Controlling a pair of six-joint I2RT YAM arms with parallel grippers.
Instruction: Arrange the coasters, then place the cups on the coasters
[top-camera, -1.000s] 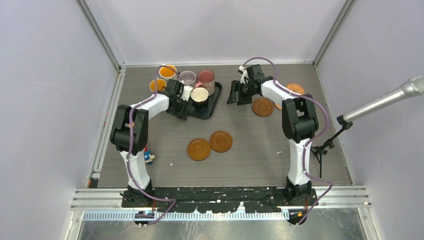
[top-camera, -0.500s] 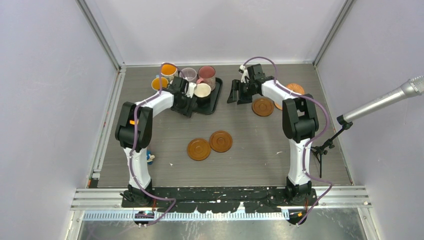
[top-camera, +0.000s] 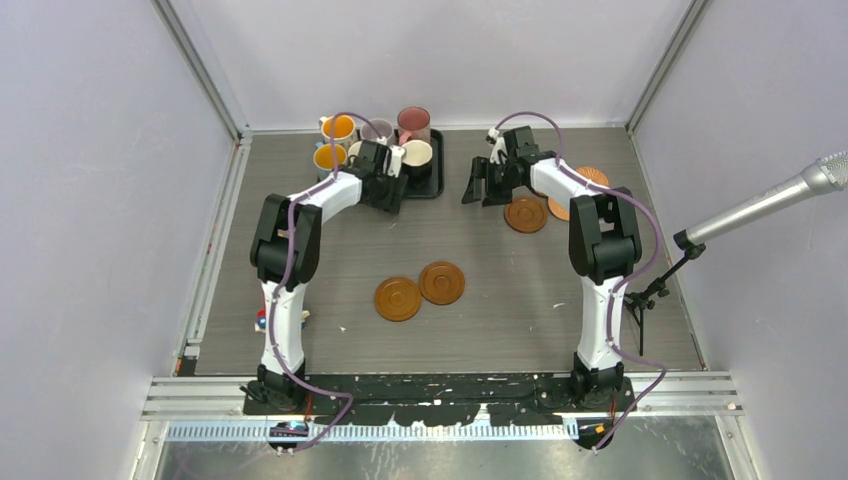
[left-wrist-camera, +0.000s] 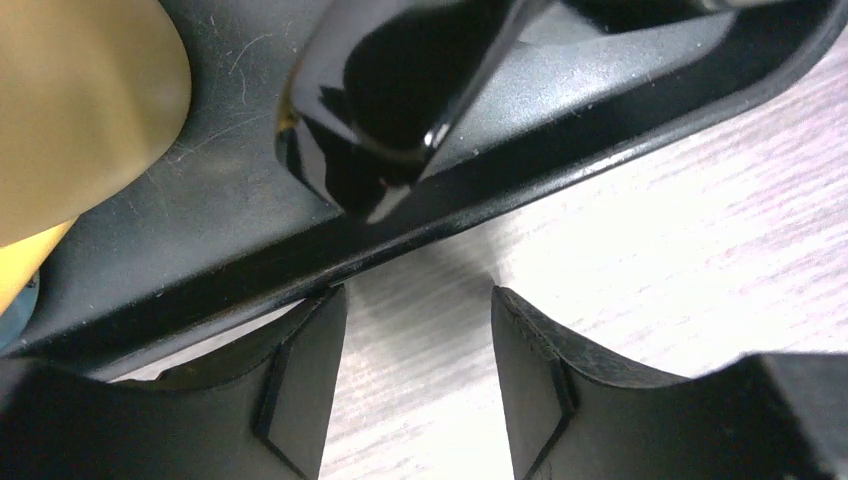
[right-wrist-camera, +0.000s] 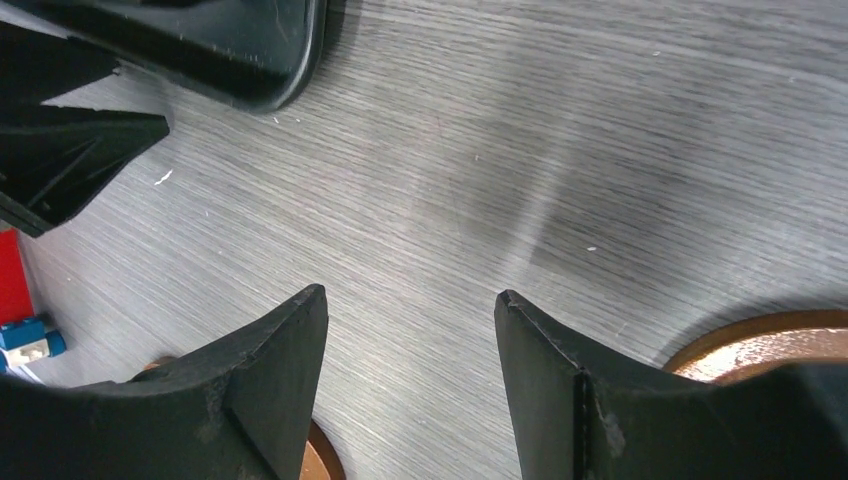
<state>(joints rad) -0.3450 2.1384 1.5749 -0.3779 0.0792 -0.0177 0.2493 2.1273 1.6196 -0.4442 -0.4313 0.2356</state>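
The left jaws hang parted and empty right at the tray (left-wrist-camera: 560, 170) rim, where the mugs (top-camera: 417, 152) crowd. The right jaws, likewise parted and empty, hover beside one coaster (top-camera: 525, 214). Two more coasters (top-camera: 398, 298) lie mid-bench. A shove on the tray could topple mugs.
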